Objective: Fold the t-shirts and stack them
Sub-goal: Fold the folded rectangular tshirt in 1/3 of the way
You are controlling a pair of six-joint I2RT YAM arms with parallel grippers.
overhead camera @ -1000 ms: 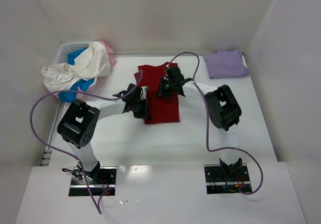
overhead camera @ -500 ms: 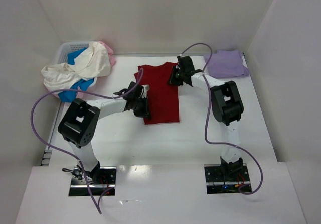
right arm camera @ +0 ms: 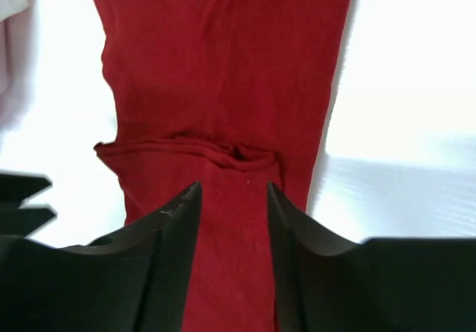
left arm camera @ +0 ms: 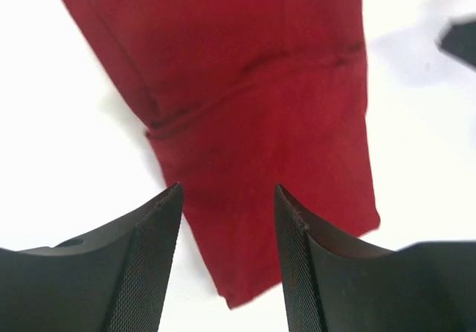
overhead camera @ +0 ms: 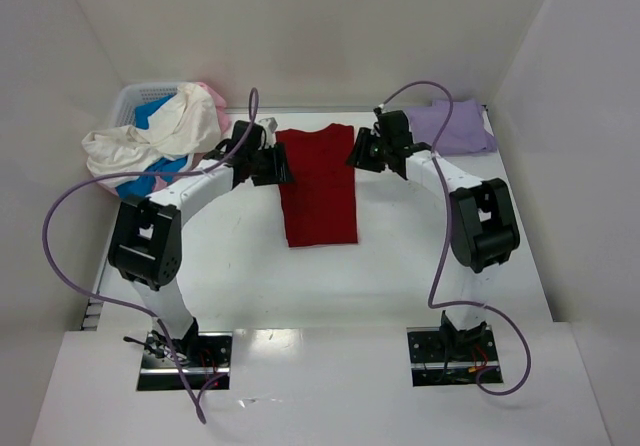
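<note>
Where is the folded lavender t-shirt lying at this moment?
In the top external view, the lavender t-shirt lies in the far right corner of the table, close beside the right arm, apart from the dark red t-shirt at the centre.

the dark red t-shirt (overhead camera: 318, 186) lies flat in the middle, folded into a long narrow strip. the pale lavender t-shirt (overhead camera: 455, 126) sits folded at the far right. the cream-white t-shirt (overhead camera: 150, 138), bright blue t-shirt (overhead camera: 160, 174) and pink t-shirt (overhead camera: 213, 98) lie crumpled together at the far left.
</note>
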